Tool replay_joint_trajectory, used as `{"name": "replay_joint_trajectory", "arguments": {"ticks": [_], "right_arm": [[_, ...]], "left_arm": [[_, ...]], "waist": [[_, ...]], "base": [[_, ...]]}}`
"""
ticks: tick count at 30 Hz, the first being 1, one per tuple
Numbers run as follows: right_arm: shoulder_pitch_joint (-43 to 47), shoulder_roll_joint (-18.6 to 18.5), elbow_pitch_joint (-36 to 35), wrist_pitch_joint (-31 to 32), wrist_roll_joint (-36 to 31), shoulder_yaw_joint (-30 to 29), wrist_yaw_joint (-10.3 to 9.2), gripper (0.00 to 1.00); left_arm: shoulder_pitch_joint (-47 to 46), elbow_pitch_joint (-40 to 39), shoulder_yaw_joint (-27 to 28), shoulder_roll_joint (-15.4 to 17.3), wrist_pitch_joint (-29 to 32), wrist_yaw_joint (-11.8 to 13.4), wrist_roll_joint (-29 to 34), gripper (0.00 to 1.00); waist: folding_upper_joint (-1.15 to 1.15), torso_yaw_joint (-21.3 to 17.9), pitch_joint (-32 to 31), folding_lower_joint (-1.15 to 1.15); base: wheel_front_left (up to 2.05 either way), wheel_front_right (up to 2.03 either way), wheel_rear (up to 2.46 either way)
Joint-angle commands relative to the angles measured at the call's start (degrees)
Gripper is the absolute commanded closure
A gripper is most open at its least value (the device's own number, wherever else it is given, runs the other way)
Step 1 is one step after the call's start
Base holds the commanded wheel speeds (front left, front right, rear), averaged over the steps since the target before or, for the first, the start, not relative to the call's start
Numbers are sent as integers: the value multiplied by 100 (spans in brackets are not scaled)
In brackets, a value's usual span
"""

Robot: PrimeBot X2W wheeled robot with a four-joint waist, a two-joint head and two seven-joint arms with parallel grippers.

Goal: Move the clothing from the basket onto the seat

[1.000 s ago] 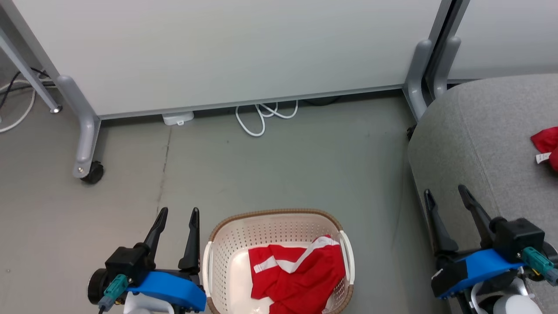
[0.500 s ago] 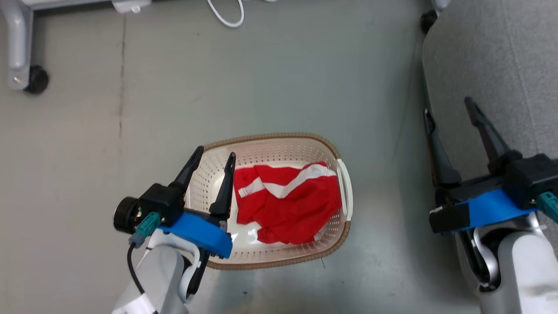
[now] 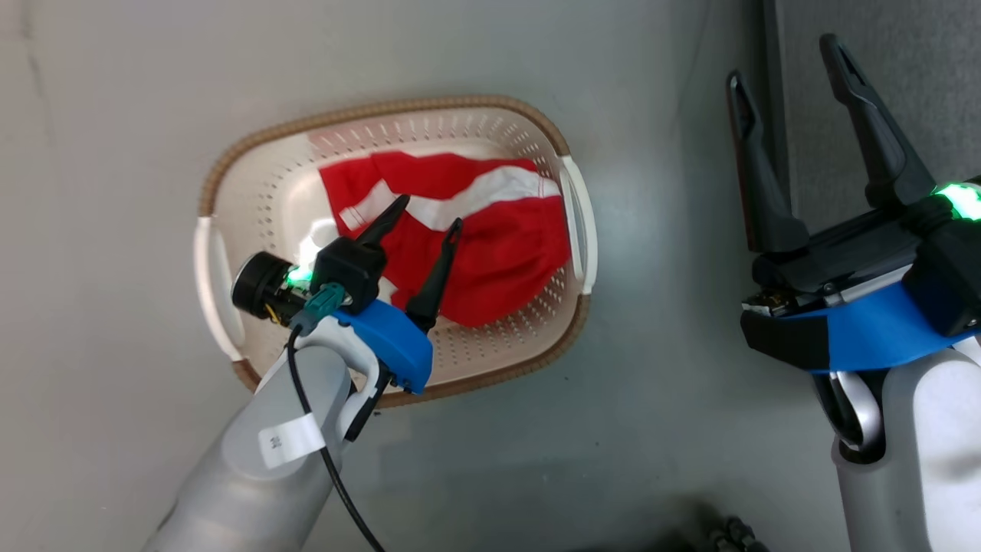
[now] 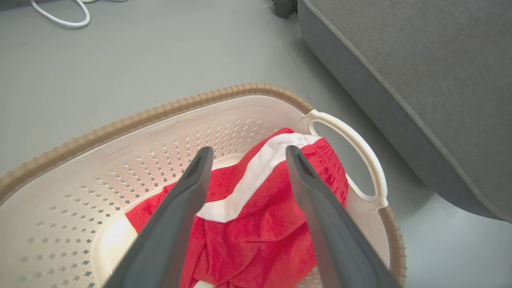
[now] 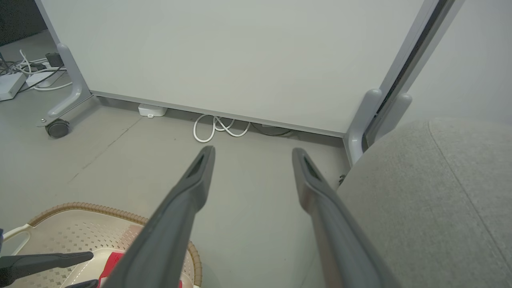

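My left fingers (image 3: 438, 268), spread wide, hover over the red white-striped soft garment (image 3: 506, 253) inside the oval cream-white plastic basket (image 3: 260, 192); my right fingers (image 3: 755, 176) are wide too, holding nothing.

nothing here can be read. a white label (image 3: 290, 441) is fixed to the black cable along the pale forearm (image 3: 230, 491) just behind the left gripper (image 3: 430, 212). it carries a small dark mark, too blurred to make out as letters or numbers.
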Motion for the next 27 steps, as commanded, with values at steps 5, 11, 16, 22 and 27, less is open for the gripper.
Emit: {"name": "replay_joint_trajectory", "arguments": {"ticks": [5,11,16,22,27], "right_arm": [[-127,110,-208,-65,8,59,1,0],[-24,210,-383,-170,65,67,1,0],[84,236,-438,-262,110,133,1,0],[291,244,-460,-335,256,102,1,0],[432,245,-452,-391,382,123,1,0]], "left_arm": [[-549,490,-526,153,-17,-6,-123,0],[-997,948,-909,273,-17,-6,-261,0],[-1328,1356,-1085,336,-17,-6,-320,0],[-1615,1712,-1183,256,-17,-6,-345,0],[-1880,1944,-1425,156,-17,-6,-278,0]], "waist": [[0,-381,680,-2],[0,-502,988,-2],[0,-618,1153,-2],[0,-685,1200,-2],[0,-747,1206,-2]], "base": [[0,0,0],[0,0,0],[0,0,0],[0,0,0],[0,0,0]]}}
